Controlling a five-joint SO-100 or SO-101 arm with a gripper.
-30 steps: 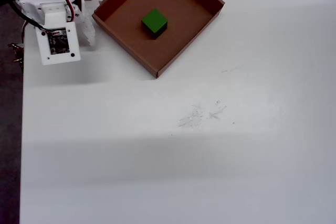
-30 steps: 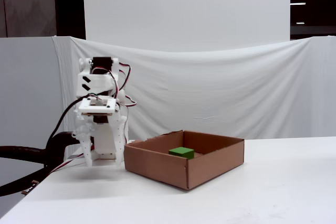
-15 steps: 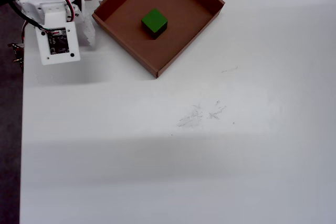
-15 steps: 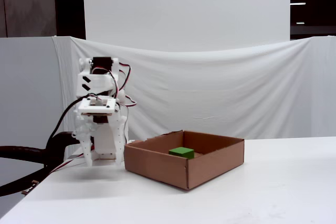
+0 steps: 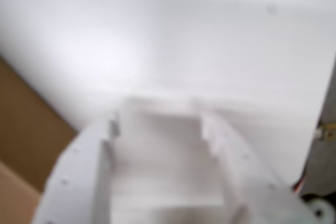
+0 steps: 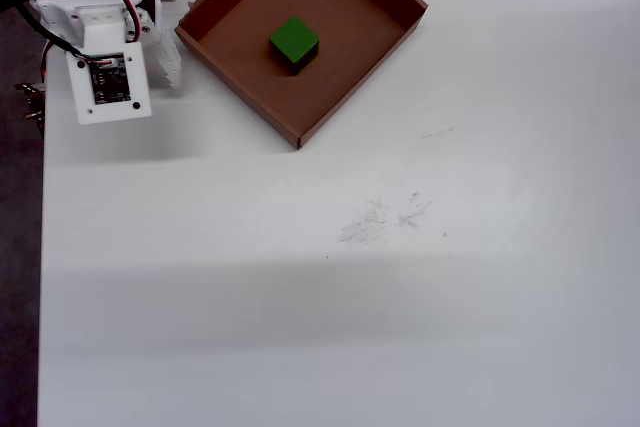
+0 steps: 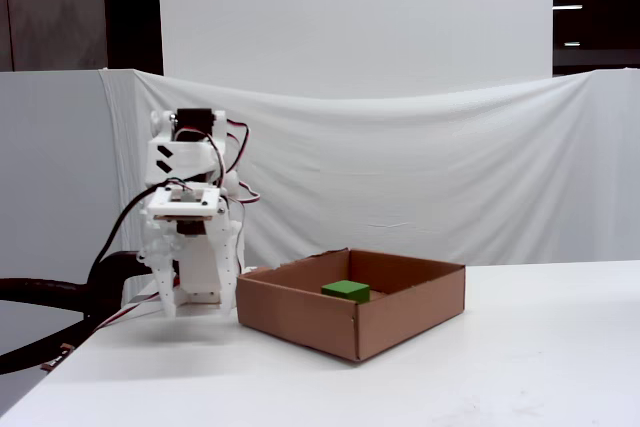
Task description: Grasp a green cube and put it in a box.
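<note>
Since the green cube (image 6: 294, 42) already lies inside the box (image 6: 346, 105), placing looks done; the gripper (image 5: 160, 124), at the box's nine o'clock overhead, stands apart and empty, needing only to rest

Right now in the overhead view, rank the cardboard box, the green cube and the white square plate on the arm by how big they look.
1. Cardboard box, largest.
2. White square plate; it sits nearer the camera, so looks enlarged.
3. Green cube, smallest.

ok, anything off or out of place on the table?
Nothing major. The green cube sits flat inside the box, which has a ragged rim on one side. The only other oddity is faint scuff marks on the white table in the overhead view.
</note>
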